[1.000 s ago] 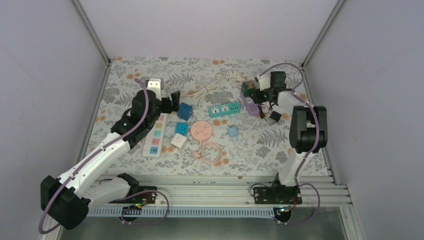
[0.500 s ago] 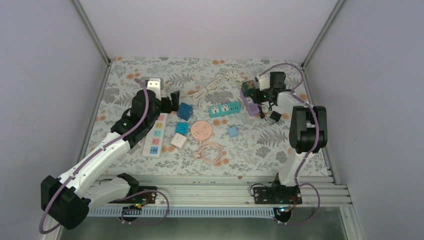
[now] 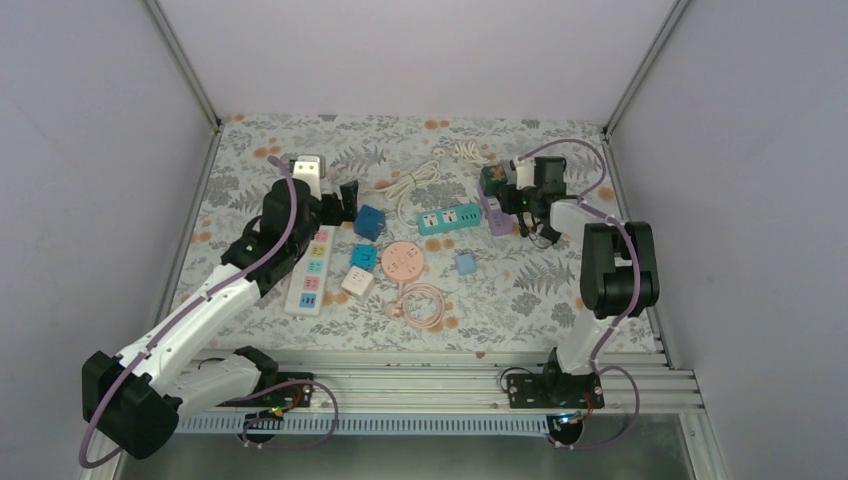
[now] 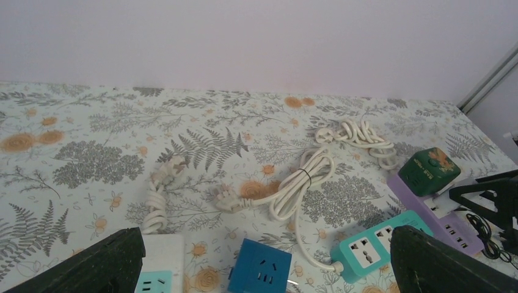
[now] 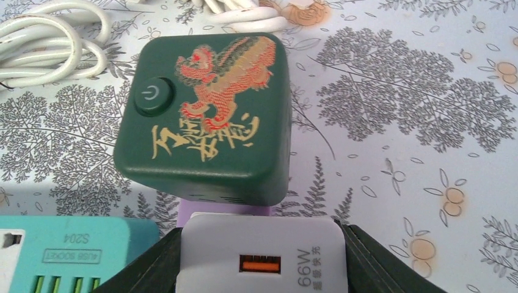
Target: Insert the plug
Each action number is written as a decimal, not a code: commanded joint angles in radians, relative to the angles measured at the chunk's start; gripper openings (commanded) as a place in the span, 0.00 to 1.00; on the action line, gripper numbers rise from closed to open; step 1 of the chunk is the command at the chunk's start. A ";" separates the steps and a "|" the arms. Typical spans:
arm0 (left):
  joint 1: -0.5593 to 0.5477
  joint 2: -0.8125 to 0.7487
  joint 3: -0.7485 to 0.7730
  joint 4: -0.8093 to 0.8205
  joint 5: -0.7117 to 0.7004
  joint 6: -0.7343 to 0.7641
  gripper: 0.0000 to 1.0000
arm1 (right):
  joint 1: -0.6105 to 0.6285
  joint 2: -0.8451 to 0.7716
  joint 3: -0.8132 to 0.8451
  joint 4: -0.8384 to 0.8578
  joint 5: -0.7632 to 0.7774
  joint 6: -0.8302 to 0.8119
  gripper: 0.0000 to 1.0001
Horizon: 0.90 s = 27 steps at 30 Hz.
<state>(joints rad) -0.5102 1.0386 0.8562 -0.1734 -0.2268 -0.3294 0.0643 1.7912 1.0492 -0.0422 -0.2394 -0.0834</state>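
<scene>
Right claw (image 5: 262,268) grips white charger (image 5: 305,244), USB face toward wrist camera.

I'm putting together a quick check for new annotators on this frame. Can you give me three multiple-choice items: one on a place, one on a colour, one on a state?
1. Where does the dark green cube sit?
A. on the far end of the purple strip
B. on the floor
C. in the left jaws

2. What colour is the port on the white charger?
A. blue
B. orange
C. green

3. How do the left jaws stand?
A. shut tight
B. shut on a screwdriver
C. wide open, empty

Answers:
1 A: purple shows right under the cube in the right wrist view.
2 B: the slot beside the 66W print is orange.
3 C: the left wrist view shows them far apart with nothing between.
</scene>
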 commanded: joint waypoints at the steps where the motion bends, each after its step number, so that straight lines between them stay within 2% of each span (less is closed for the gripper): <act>1: 0.009 -0.007 -0.008 0.027 0.009 0.000 1.00 | 0.067 -0.003 -0.015 0.011 0.030 0.039 0.42; 12: 0.012 -0.012 -0.009 0.025 0.008 -0.003 1.00 | 0.092 -0.003 -0.062 0.057 0.127 0.079 0.45; 22: 0.013 -0.004 -0.008 0.027 0.010 -0.002 1.00 | 0.097 0.018 -0.071 0.021 0.189 0.124 0.50; 24: 0.013 -0.002 -0.006 0.025 0.010 -0.001 1.00 | 0.099 0.009 -0.070 0.026 0.179 0.125 0.52; 27: 0.013 -0.005 -0.005 0.025 0.010 0.001 1.00 | 0.101 -0.008 -0.058 0.033 0.143 0.124 0.63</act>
<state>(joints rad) -0.5056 1.0386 0.8558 -0.1585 -0.2249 -0.3298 0.1562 1.7821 1.0100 0.0299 -0.1162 0.0311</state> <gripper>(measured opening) 0.999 0.578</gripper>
